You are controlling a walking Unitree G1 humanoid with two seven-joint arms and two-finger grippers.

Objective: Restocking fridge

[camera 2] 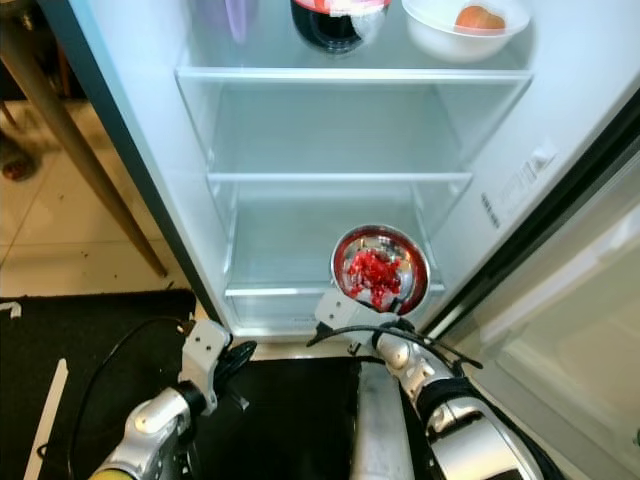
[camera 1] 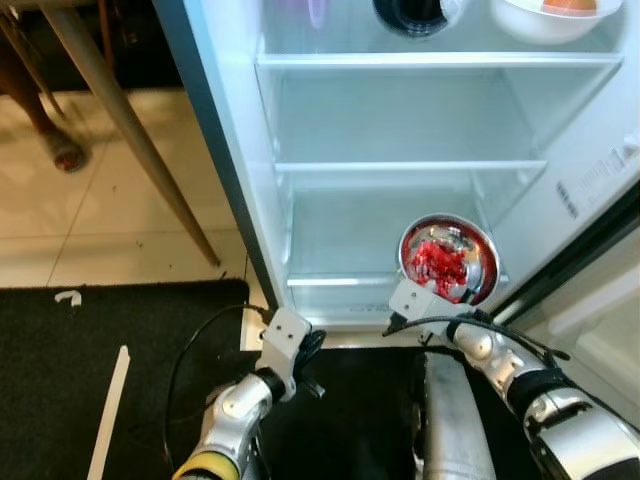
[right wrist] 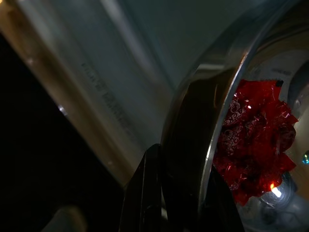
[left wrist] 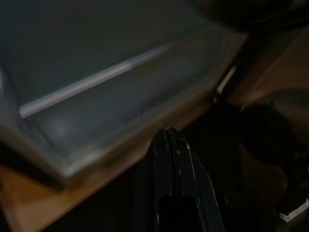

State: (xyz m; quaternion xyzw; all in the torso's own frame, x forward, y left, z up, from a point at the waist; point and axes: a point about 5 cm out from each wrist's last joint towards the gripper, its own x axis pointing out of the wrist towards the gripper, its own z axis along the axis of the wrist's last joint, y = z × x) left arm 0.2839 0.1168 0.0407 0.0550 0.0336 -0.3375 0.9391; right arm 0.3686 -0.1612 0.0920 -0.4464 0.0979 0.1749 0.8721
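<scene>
A shiny steel bowl [camera 1: 449, 259] holding red wrapped sweets [camera 1: 438, 265] hangs in front of the open fridge's lowest shelf [camera 1: 330, 283]. My right gripper [right wrist: 179, 193] is shut on the bowl's rim [right wrist: 205, 159], one black finger [right wrist: 145, 193] outside the wall. The bowl is tilted toward me. My left gripper [left wrist: 171, 145] is low beside the fridge's bottom edge, fingers pressed together and holding nothing; its wrist [camera 1: 285, 340] sits over the black mat.
The fridge shelves [camera 1: 410, 165] in the middle stand bare. On the top shelf are a white bowl with an orange thing [camera 2: 465, 25] and a dark round container [camera 2: 335, 22]. A black mat [camera 1: 110, 380] and a wooden table leg [camera 1: 130, 130] lie to the left. The fridge door [camera 2: 560, 260] is at right.
</scene>
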